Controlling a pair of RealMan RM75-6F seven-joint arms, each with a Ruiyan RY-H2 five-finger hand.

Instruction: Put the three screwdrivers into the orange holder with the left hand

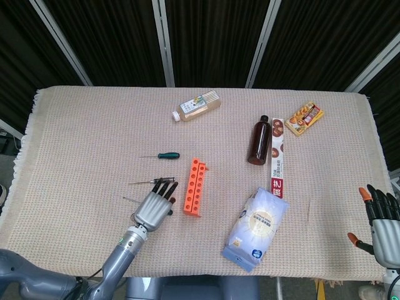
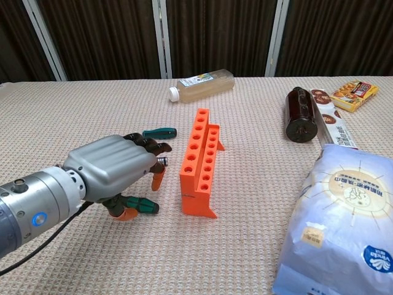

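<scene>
Left hand: your left hand [image 2: 113, 172] hovered low over the desk [image 1: 87, 131] just left of the orange holder [image 1: 194, 187], palm down, fingers [image 2: 147, 145] curled forward and down.
Grip: I could not tell whether those fingers actually held anything; the nearest screwdriver lay under the palm, touching or almost touching the thumb tip.
Nearest screwdriver: a dark green handle [image 2: 143, 206] stuck out from beneath your hand toward the holder's near end, lying flat on the desk; in the head view its thin shaft [image 1: 130, 200] showed to the left of the hand.
Middle screwdriver: the black-handled one [image 1: 153, 181] lay flat just beyond your fingertips, shaft pointing left, partly hidden by the hand in the chest view.
Far screwdriver: the green-handled one [image 1: 167, 155] lay flat farther back, well apart from the hand, shaft pointing left.
Holder: it stood on the desk with its rows of holes facing up, and none of the three screwdrivers was in it.
Right hand: your right hand [image 1: 381, 220] sat at the desk's right edge, fingers spread and holding nothing.
Other things: a pale juice bottle [image 1: 196, 105] on its side at the back, a brown bottle [image 1: 259, 140] on its side, a long red-and-white box [image 1: 277, 156] beside it, a snack packet [image 1: 304, 118], and a white-and-blue bag [image 1: 256, 229] at the front.
</scene>
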